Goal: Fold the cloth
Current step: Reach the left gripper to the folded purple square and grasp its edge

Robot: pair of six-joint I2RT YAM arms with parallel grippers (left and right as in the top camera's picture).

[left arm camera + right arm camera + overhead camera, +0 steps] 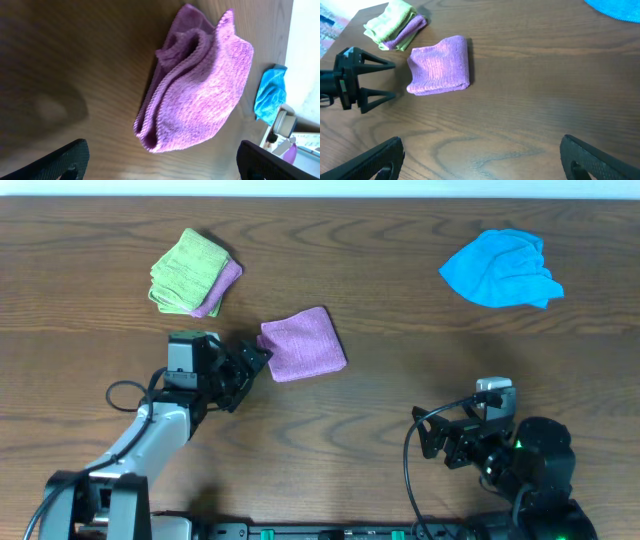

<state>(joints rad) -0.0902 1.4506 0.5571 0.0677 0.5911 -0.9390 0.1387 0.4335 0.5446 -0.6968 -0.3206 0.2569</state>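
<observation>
The purple cloth (303, 345) lies folded in a square near the middle of the counter (380, 270). The left claw (250, 372) sits just beside the cloth's left edge, fingers apart and holding nothing. The right claw (432, 440) is well apart from it, fingers spread wide. A crumpled blue cloth (500, 268) and a green-and-purple stack (190, 272) lie farther back.

Left claw (250, 372), right claw (430, 440): both spread.
</observation>
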